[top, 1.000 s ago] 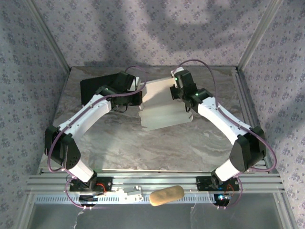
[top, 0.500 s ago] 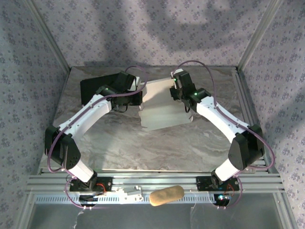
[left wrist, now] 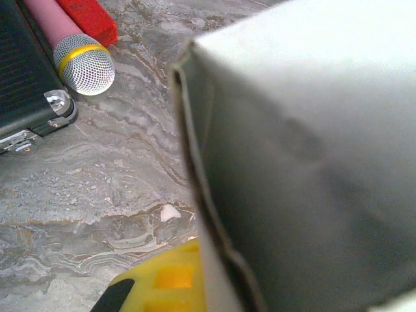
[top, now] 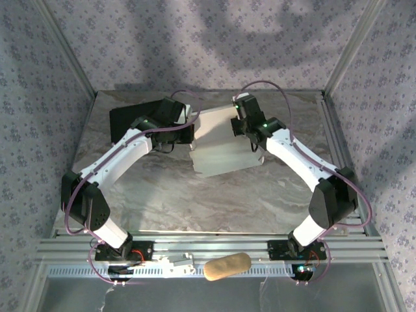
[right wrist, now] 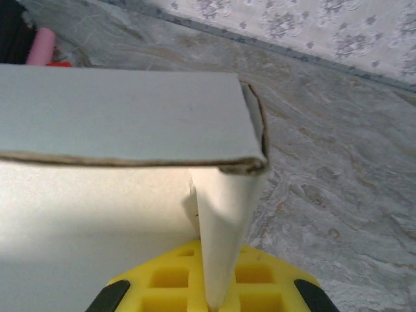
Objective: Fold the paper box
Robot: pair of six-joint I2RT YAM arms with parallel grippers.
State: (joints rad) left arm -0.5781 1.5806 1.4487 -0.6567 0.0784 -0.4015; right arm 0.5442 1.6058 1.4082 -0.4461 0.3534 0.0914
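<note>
Black hard case (top: pixel 125 120): a flat rectangular case on the grey marbled table top (top: pixel 195 201), on the outer side of the left gripper and touching neither gripper (one metal corner shows in the left wrist view).
Microphone (left wrist: pixel 84 63): has a pink handle and a silver mesh head with a yellow ring. It lies on the table ahead of the left gripper's fingertip, close to the case, with a red block (left wrist: pixel 88 18) next to its handle.
Left gripper (top: pixel 190 135): drawn together on the left wall of the box. Its yellow gridded pad (left wrist: pixel 166 279) lies against the cardboard's raw edge.
Paper box (top: pixel 221 151): plain white thin cardboard, partly formed with its walls raised. It sits between the two grippers and is gripped at both sides; whether its base rests on the table I cannot tell.
Right gripper (right wrist: pixel 211 292): clamped on the box's right side. An upright cardboard panel runs down between its yellow pads (right wrist: pixel 162 281), and a flap lies folded over level just above them.
</note>
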